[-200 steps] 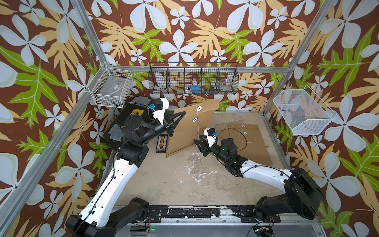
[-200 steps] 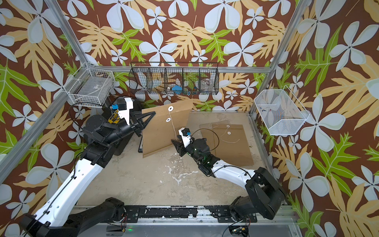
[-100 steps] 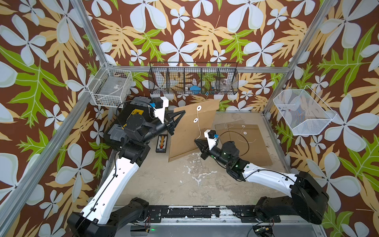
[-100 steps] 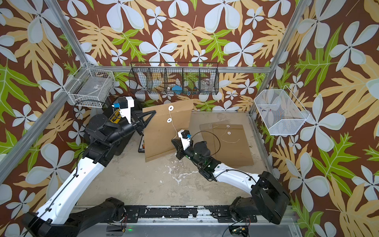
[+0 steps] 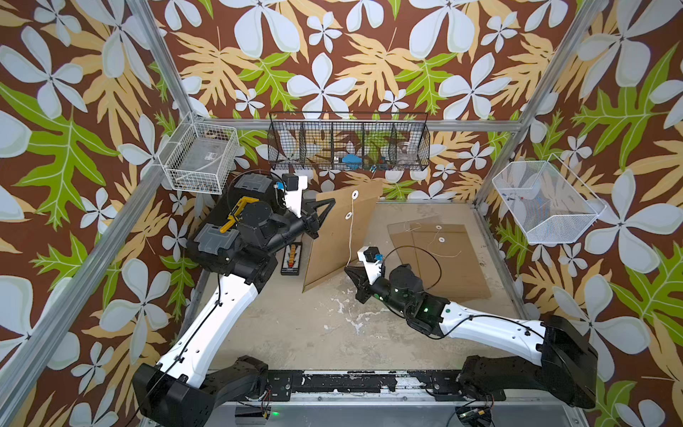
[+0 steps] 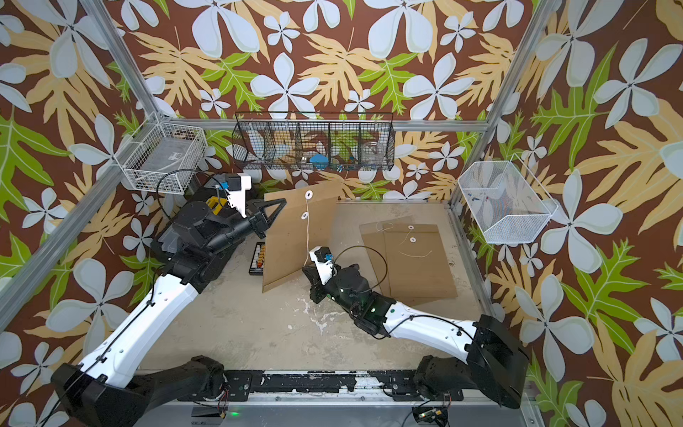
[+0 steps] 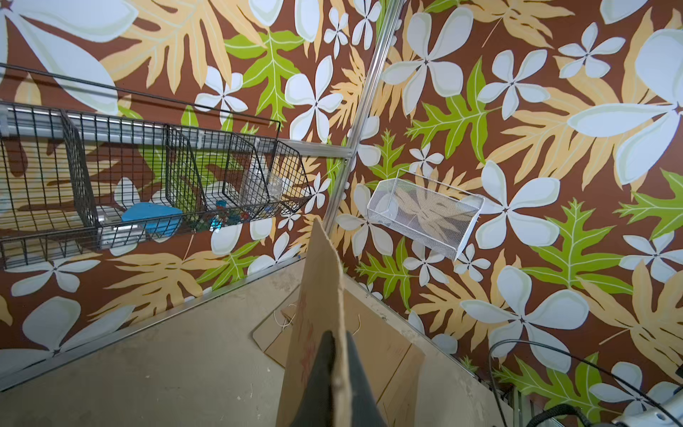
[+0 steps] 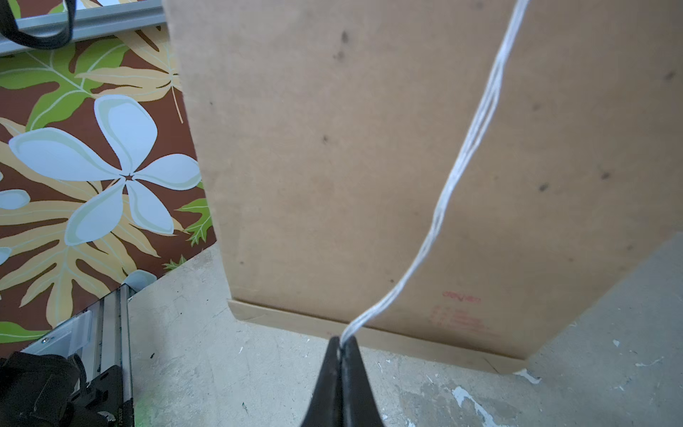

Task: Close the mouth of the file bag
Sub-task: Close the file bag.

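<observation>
Kraft file bag (image 5: 332, 240) stands tilted, left gripper (image 7: 334, 347) pinching its edge; right gripper (image 8: 342, 345) pinches its string (image 8: 462, 166). Black wire basket (image 5: 292, 148), upper centre: contents indistinct.

No legible txt; red print (image 8: 461, 298) on file bag (image 8: 369, 166) too blurry.

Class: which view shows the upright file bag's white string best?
Right wrist view: the string runs large into the shut right gripper. Both top views show a thin line; the left wrist view, none.
</observation>
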`<state>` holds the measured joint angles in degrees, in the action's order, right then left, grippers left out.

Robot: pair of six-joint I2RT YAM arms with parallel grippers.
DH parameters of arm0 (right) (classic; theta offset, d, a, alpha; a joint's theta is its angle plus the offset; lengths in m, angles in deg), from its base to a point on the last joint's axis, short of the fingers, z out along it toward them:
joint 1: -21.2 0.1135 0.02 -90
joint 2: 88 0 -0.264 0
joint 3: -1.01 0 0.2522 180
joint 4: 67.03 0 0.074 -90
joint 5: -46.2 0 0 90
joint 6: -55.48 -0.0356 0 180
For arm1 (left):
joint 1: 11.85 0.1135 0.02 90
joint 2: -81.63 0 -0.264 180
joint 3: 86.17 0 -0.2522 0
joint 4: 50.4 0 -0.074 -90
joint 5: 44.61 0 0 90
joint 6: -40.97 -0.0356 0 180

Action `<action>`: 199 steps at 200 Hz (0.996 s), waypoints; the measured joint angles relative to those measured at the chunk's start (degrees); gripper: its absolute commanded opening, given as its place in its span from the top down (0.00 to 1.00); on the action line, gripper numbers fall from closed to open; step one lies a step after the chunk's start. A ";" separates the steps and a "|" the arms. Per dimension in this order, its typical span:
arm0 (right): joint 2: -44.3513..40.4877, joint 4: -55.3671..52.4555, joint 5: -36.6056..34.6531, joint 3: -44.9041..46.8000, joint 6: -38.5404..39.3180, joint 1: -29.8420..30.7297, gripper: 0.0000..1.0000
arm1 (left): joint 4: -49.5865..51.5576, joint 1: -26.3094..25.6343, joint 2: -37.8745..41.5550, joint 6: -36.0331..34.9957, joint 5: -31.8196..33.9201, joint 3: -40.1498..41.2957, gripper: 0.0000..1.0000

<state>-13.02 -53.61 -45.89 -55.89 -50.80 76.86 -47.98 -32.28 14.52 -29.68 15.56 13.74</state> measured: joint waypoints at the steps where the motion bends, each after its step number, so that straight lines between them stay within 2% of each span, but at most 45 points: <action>1: 0.04 -0.24 -0.07 -0.15 0.00 0.11 1.00 | 0.00 0.00 -0.02 0.04 0.00 0.04 1.00; 39: 1.64 -4.52 -2.43 -4.04 -0.13 3.04 1.00 | -0.04 0.00 -0.11 1.55 -0.33 1.86 1.00; 119: 5.60 -9.51 -2.69 -9.22 2.86 7.78 1.00 | -1.77 0.00 -0.83 1.90 -3.61 2.95 1.00; 199: 8.83 -10.21 -2.49 -10.78 3.45 7.78 1.00 | -3.41 0.00 -1.03 4.79 -9.46 3.28 1.00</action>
<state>-4.19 -63.82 -48.38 -66.66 -47.34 84.64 -51.38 -32.28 13.49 -24.89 6.10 17.02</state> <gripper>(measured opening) 0.049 0.061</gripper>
